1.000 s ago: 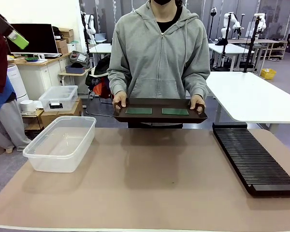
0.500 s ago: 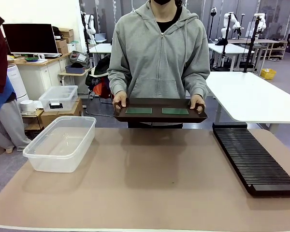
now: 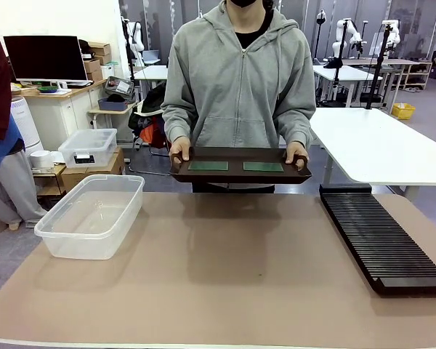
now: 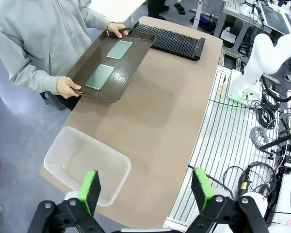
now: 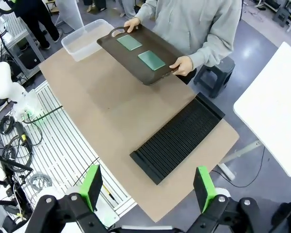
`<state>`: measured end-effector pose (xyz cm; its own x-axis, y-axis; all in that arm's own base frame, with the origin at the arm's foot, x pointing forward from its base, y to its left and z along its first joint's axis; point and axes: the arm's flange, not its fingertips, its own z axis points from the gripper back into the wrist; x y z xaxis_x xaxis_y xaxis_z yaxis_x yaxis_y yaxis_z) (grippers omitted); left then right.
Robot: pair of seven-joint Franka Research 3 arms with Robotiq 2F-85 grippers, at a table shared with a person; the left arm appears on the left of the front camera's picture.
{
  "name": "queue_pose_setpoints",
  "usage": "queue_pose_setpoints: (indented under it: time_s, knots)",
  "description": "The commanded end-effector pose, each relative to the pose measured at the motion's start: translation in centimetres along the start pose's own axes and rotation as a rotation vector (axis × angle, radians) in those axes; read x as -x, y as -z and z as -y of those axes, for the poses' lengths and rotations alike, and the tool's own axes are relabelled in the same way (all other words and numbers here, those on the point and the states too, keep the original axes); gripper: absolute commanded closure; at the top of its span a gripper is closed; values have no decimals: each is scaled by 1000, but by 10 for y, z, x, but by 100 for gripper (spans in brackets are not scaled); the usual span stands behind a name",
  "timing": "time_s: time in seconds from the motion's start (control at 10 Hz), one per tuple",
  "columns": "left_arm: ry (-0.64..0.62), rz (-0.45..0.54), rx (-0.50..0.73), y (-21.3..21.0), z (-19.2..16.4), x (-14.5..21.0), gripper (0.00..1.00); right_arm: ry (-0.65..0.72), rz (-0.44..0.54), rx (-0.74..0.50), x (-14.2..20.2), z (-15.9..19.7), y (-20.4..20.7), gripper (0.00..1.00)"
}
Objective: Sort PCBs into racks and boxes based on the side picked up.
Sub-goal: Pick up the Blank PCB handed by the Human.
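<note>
In the front view the sorting has not yet begun. A person at the far side holds a dark brown handled tray (image 3: 240, 177) over the far edge of the bench (image 3: 225, 283), offering the two PCBs (image 3: 208, 166), which are thin, flat, matte-green rectangles lying side by side on it. The box (image 3: 73, 246), a translucent round-rimmed plastic tub, sits at the left and looks empty. The rack (image 3: 381, 240), long, black and finely slotted, lies at the right. In the left wrist view the left tool (image 4: 147, 188) hangs high over the near left, its green pads (image 4: 91, 187) spread wide and holding nothing. In the right wrist view the right tool (image 5: 148, 187) is likewise wide open and empty, high over the near right. The next move probably calls for one arm to descend to the tray and pinch a board by its edge. Which face is up is too small to tell.
</note>
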<state>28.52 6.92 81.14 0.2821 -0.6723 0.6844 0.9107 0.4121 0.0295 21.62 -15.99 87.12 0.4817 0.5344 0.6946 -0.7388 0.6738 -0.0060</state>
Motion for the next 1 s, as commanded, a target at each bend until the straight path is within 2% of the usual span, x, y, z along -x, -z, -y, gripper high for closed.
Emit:
queue_pose_setpoints:
  time_s: [0.0,0.4,0.7,0.9]
  knots:
    - [41,-35,-59,0,-1,-2,0,-24,14,-3,0,1,2,0]
    - [27,-44,-126,-5,-1,-4,0,-15,22,15,0,2,0,0]
    - [-87,-33,-214,-10,4,-3,0,1,20,23,-2,6,-1,0]
    - [-109,-35,-232,-13,9,-4,0,12,29,29,-3,9,-2,0]
